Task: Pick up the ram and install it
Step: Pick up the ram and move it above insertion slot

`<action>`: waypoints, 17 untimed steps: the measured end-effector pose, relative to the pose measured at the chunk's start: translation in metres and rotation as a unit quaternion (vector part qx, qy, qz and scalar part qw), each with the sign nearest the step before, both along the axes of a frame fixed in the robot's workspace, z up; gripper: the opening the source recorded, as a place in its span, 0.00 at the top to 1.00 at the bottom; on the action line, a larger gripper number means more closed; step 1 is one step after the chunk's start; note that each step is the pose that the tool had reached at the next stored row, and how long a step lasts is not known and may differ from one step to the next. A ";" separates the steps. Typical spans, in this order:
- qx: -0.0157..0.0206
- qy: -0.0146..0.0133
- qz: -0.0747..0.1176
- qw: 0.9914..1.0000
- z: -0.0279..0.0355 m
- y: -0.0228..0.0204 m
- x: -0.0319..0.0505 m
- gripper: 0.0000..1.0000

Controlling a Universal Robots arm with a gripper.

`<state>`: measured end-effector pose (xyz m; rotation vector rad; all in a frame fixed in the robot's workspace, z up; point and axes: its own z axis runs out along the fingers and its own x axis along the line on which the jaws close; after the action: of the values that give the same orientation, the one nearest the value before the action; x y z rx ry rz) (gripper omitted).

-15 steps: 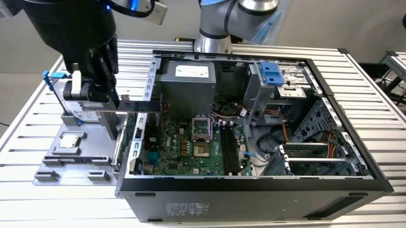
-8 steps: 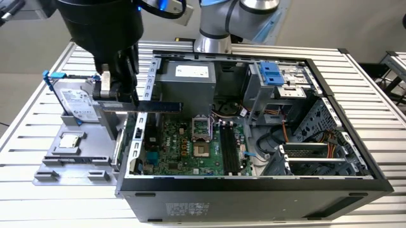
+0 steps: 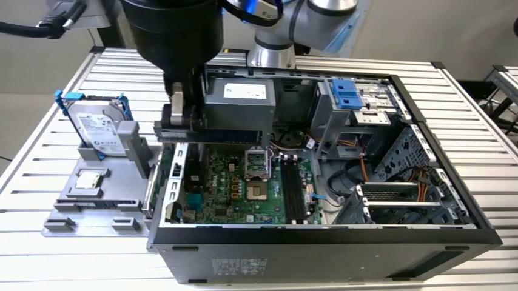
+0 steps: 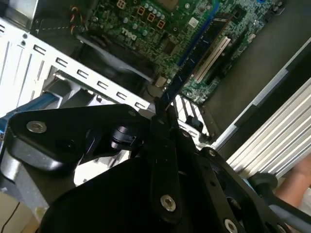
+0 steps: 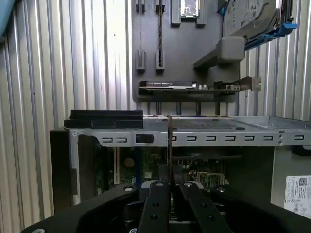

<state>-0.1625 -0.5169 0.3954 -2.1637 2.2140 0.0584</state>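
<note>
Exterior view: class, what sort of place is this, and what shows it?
Probably a robotics bench for computer assembly: an open black computer case on a ribbed metal table, a grey parts fixture beside it, and the robot's hand gripping a long thin dark ram stick.

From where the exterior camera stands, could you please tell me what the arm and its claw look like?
The arm is silver-grey tubing with rounded joints and a blue ring. A thick black cylinder carries the claw; a black cable runs beside it. In the second wrist view the claw's matte black links bear silver screws.
</note>
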 end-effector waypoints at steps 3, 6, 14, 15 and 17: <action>0.000 0.000 0.000 1.000 0.0000 0.0000 0.0139 1.00; 0.000 0.000 0.000 1.000 0.0000 0.0000 0.0278 1.00; 0.000 0.001 0.000 1.000 0.0000 0.0000 0.0639 1.00; 0.000 0.001 0.000 1.000 0.0000 0.0000 0.0684 1.00; 0.000 0.001 0.000 1.000 0.0000 0.0000 0.0775 1.00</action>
<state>-0.0850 -0.5169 0.3954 -2.1647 2.2153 0.0607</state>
